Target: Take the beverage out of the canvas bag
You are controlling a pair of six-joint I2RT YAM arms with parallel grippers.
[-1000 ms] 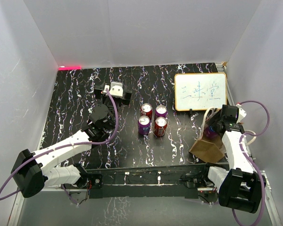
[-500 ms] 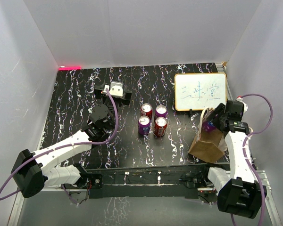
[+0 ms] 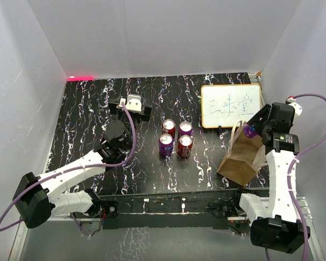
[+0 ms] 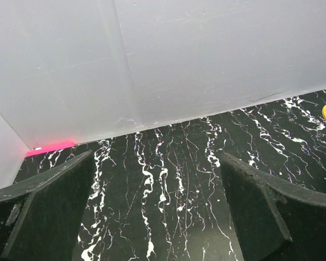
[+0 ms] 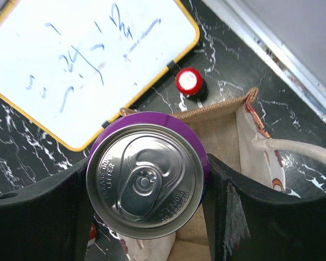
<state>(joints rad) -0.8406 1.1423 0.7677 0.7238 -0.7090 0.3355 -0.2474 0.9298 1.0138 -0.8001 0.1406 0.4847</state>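
The beverage, a purple can [image 5: 146,182] with a silver top, sits between the fingers of my right gripper [image 5: 146,209], which is shut on its sides. In the top view the can [image 3: 250,131] hangs above the open mouth of the canvas bag [image 3: 240,161], a tan bag leaning at the right of the table. Below the can, the right wrist view shows the bag's tan inner wall [image 5: 225,136] and a pale handle [image 5: 299,145]. My left gripper [image 4: 157,212] stands open over bare black marbled table, far from the bag, at the table's middle left [image 3: 132,109].
Several cans, red and purple, [image 3: 175,138] stand grouped mid-table. A white board [image 3: 231,105] with blue writing and a yellow rim leans behind the bag. A small red-topped object [image 5: 189,81] sits by the board's edge. White walls enclose the table; the right wall is close to the bag.
My right arm has risen and swung toward the back, lifting the purple can up from the bag's mouth. The bag has shifted slightly. The left arm has not moved.
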